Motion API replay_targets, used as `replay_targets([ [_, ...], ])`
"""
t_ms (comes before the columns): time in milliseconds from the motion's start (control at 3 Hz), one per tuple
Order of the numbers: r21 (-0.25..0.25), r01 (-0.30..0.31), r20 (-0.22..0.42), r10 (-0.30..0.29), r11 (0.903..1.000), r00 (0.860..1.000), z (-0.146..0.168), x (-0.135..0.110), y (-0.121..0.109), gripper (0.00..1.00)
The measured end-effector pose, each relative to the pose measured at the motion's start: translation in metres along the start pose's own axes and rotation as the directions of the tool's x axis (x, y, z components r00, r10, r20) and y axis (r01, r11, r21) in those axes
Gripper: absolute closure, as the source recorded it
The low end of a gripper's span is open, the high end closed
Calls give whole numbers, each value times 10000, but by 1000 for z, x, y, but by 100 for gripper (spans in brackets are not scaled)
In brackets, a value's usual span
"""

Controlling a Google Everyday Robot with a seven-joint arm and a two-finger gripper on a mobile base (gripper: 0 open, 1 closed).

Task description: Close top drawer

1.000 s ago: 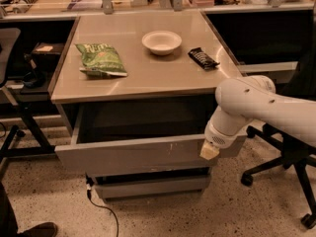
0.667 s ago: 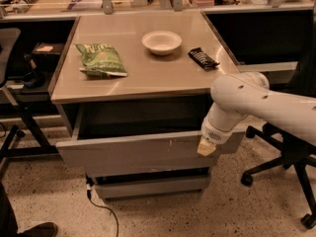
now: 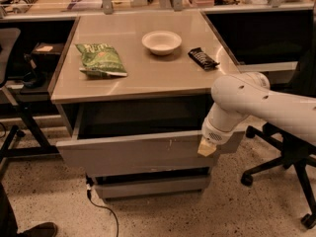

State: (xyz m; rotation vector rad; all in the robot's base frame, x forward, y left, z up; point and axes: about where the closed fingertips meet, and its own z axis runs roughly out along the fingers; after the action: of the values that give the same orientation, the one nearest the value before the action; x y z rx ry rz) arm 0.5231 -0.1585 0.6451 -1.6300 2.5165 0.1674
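The top drawer (image 3: pixel 133 154) is a wide grey drawer under the tabletop, pulled out toward me, with small white scuff marks right of centre on its plain front. Its dark inside shows above the front. My gripper (image 3: pixel 207 147) is at the end of the white arm, against the right part of the drawer front. Only a cream-coloured tip of it shows; the arm hides the rest.
On the tabletop (image 3: pixel 148 78) lie a green chip bag (image 3: pixel 100 60), a white bowl (image 3: pixel 161 42) and a dark snack bar (image 3: pixel 203 58). A lower drawer front (image 3: pixel 153 186) sits below. An office chair base (image 3: pixel 291 172) stands at right, another chair (image 3: pixel 10 83) at left. A cable (image 3: pixel 101 206) runs on the floor.
The arm has shifted slightly left along the drawer front, and the drawer front has moved in a little toward the desk.
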Motion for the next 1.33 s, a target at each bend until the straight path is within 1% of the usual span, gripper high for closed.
replay_targets([
  [667, 0, 0, 0, 0, 10000, 10000, 0, 0, 0, 12],
  [1000, -1, 0, -1, 0, 10000, 10000, 0, 0, 0, 0],
  [1333, -2, 1, -1, -1, 10000, 10000, 0, 0, 0, 0],
])
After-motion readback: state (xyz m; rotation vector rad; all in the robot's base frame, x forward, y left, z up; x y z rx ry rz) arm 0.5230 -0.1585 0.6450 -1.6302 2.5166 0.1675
